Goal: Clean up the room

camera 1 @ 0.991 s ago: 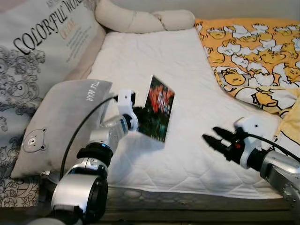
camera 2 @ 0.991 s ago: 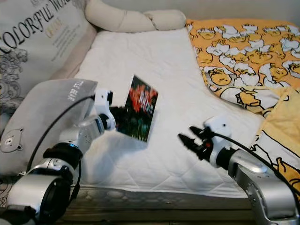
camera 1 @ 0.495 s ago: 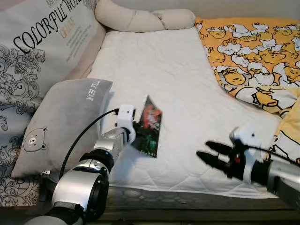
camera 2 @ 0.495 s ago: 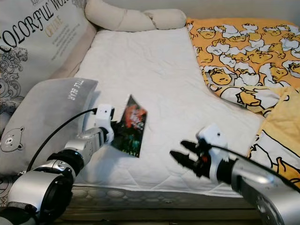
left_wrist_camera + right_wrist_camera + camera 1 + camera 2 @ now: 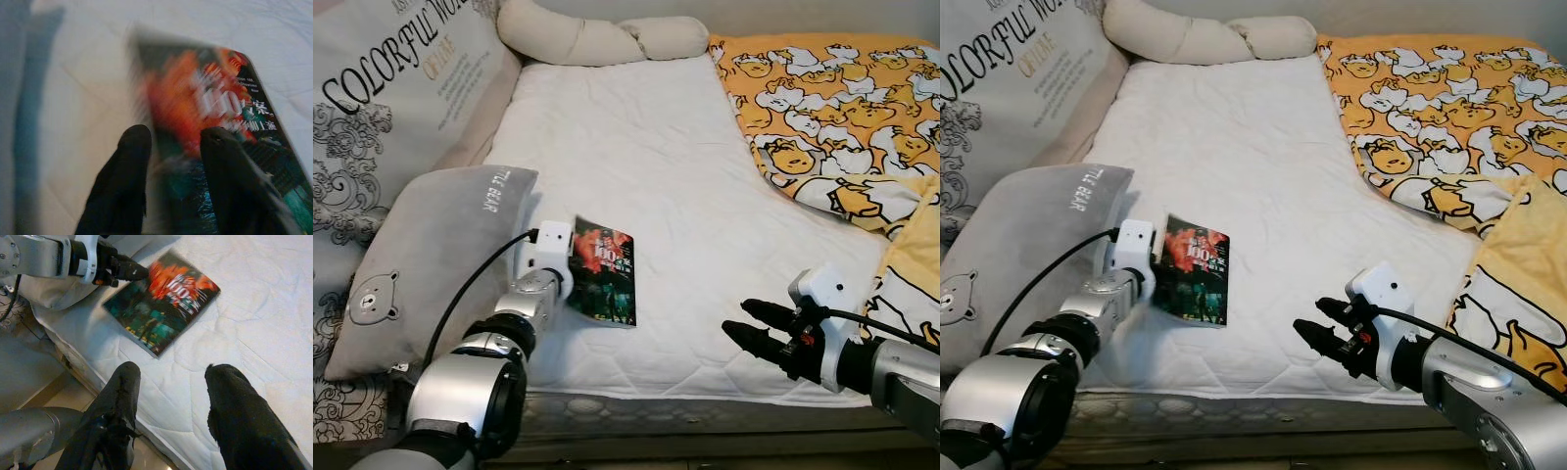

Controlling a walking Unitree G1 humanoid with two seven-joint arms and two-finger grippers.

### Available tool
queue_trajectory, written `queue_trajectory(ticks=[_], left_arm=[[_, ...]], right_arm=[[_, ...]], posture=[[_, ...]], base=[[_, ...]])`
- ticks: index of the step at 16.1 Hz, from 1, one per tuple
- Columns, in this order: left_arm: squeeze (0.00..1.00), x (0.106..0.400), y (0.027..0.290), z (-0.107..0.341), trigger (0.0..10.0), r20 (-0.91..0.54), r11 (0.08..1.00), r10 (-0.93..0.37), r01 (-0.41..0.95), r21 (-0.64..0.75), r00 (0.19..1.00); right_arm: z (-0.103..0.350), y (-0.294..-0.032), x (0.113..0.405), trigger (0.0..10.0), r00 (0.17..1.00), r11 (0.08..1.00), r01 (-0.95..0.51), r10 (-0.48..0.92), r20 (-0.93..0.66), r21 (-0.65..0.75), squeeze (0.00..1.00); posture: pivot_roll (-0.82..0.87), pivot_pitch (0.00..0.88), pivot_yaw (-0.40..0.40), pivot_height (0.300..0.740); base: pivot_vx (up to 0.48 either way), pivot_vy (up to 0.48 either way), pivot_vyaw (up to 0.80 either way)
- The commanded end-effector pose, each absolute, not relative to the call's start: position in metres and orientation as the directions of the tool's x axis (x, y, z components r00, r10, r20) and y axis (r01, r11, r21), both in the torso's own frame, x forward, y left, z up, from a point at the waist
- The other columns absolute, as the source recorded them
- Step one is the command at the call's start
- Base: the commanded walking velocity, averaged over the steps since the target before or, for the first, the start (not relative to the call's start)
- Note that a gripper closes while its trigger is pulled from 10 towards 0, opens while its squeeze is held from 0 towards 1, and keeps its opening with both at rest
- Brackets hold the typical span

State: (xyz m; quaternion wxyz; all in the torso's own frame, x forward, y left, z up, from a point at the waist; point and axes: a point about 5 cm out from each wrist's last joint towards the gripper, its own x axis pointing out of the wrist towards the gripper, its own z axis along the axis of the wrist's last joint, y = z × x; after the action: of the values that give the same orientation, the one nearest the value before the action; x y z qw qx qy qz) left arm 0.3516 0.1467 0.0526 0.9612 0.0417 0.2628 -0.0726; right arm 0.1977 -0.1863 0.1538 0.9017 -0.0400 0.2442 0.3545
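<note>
A book (image 5: pixel 605 284) with a dark red-and-green cover rests, its left side still raised, on the white mattress (image 5: pixel 636 137), close to its front left edge. My left gripper (image 5: pixel 570 285) rests at the book's left edge with its fingers (image 5: pixel 134 147) apart, and the cover (image 5: pixel 210 107) shows blurred just beyond them. My right gripper (image 5: pixel 736 318) is open and hovers above the mattress's front edge, to the right of the book and apart from it. The right wrist view looks down on the book (image 5: pixel 164 308) and on the left gripper's fingers (image 5: pixel 122 268) at its corner.
A grey bear pillow (image 5: pixel 421 255) leans at the left beside my left arm, with a large printed cushion (image 5: pixel 391 88) behind it. A cream bolster (image 5: pixel 597 39) lies at the head of the bed. A yellow duck blanket (image 5: pixel 832 108) covers the right side. The floor (image 5: pixel 29 377) is below the front edge.
The book has gone from upright in my left gripper to nearly flat on the mattress, and the left fingers have parted. My right gripper moved toward the front edge. The camera shifted slightly.
</note>
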Motion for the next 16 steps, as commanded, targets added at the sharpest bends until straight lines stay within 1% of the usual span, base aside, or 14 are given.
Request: queue_trajectory(ticks=[1, 2, 3, 5, 6, 7, 8, 9, 10, 11, 12, 13, 14, 16], left_arm=[[0.24, 0.353, 0.152, 0.056, 10.0, -0.493, 0.979, -0.097, 0.173, 0.109, 0.864], [0.00, 0.354, 0.159, 0.057, 10.0, -0.487, 0.968, -0.076, 0.181, 0.173, 0.870], [0.00, 0.354, 0.164, 0.058, 10.0, -0.482, 0.958, -0.061, 0.186, 0.217, 0.874], [0.00, 0.354, 0.170, 0.059, 10.0, -0.471, 0.950, -0.048, 0.187, 0.252, 0.881], [0.00, 0.357, 0.170, 0.064, 10.0, -0.437, 0.963, -0.081, 0.184, 0.199, 0.896], [0.00, 0.360, 0.167, 0.071, 10.0, -0.395, 0.976, -0.131, 0.188, 0.110, 0.909], [0.49, 0.362, 0.164, 0.075, 10.0, -0.364, 0.978, -0.170, 0.203, 0.054, 0.916], [1.00, 0.362, 0.159, 0.078, 10.0, -0.334, 0.971, -0.224, 0.239, 0.004, 0.916], [1.00, 0.362, 0.149, 0.082, 10.0, -0.282, 0.945, -0.325, 0.319, -0.070, 0.903], [1.00, 0.359, 0.143, 0.086, 10.0, -0.240, 0.918, -0.396, 0.386, -0.089, 0.886], [1.00, 0.355, 0.142, 0.088, 10.0, -0.213, 0.903, -0.429, 0.424, -0.070, 0.878], [1.00, 0.349, 0.147, 0.093, 10.0, -0.167, 0.907, -0.420, 0.419, -0.045, 0.892], [1.00, 0.345, 0.149, 0.096, 10.0, -0.148, 0.914, -0.404, 0.403, -0.040, 0.903], [1.00, 0.330, 0.159, 0.104, 10.0, -0.114, 0.937, -0.349, 0.347, -0.044, 0.930]], right_arm=[[0.158, -0.185, 0.198, 10.0, 0.632, 0.744, -0.663, 0.613, -0.474, 0.078, 0.00], [0.157, -0.184, 0.198, 10.0, 0.632, 0.744, -0.664, 0.613, -0.475, 0.077, 0.00], [0.156, -0.183, 0.198, 10.0, 0.639, 0.751, -0.655, 0.607, -0.472, 0.079, 0.00], [0.152, -0.183, 0.200, 10.0, 0.660, 0.773, -0.627, 0.590, -0.466, 0.091, 0.00], [0.147, -0.184, 0.203, 10.0, 0.697, 0.809, -0.579, 0.553, -0.456, 0.097, 0.00], [0.140, -0.186, 0.206, 10.0, 0.736, 0.848, -0.522, 0.501, -0.456, 0.090, 0.00], [0.134, -0.187, 0.210, 10.0, 0.761, 0.873, -0.481, 0.460, -0.458, 0.079, 0.00], [0.130, -0.189, 0.212, 10.0, 0.782, 0.893, -0.444, 0.425, -0.456, 0.073, 0.22], [0.124, -0.192, 0.217, 10.0, 0.812, 0.920, -0.385, 0.373, -0.450, 0.068, 1.00], [0.121, -0.194, 0.222, 10.0, 0.831, 0.936, -0.346, 0.340, -0.441, 0.069, 1.00], [0.119, -0.194, 0.226, 10.0, 0.844, 0.945, -0.319, 0.315, -0.433, 0.067, 1.00], [0.116, -0.196, 0.233, 10.0, 0.866, 0.958, -0.287, 0.271, -0.420, 0.025, 1.00], [0.115, -0.196, 0.235, 10.0, 0.871, 0.959, -0.284, 0.266, -0.412, 0.021, 1.00], [0.112, -0.195, 0.238, 10.0, 0.879, 0.962, -0.268, 0.262, -0.398, 0.042, 1.00]], posture=[[-0.33, 0.011, 0.047, 0.740], [-0.33, 0.002, 0.047, 0.740], [-0.32, 0.000, 0.048, 0.740], [-0.30, 0.000, 0.053, 0.740], [-0.27, 0.000, 0.063, 0.740], [-0.25, 0.000, 0.067, 0.740], [-0.23, 0.000, 0.075, 0.740], [-0.21, 0.000, 0.079, 0.740], [-0.18, 0.000, 0.084, 0.740], [-0.16, 0.000, 0.082, 0.740], [-0.14, 0.000, 0.077, 0.740], [-0.12, 0.000, 0.067, 0.740], [-0.10, 0.000, 0.064, 0.740], [-0.07, 0.000, 0.049, 0.740]], base=[[0.000, 0.000, 0.00], [0.000, 0.000, 0.00], [0.000, 0.000, 0.00], [0.000, 0.000, 0.00], [0.000, 0.000, 0.00], [0.000, 0.000, 0.00], [0.000, 0.000, 0.00], [0.000, 0.000, 0.00], [0.000, 0.000, 0.00], [0.000, 0.000, 0.00], [0.000, 0.000, 0.00], [0.000, 0.000, 0.00], [0.000, 0.000, 0.00], [0.000, -0.396, 0.00]])
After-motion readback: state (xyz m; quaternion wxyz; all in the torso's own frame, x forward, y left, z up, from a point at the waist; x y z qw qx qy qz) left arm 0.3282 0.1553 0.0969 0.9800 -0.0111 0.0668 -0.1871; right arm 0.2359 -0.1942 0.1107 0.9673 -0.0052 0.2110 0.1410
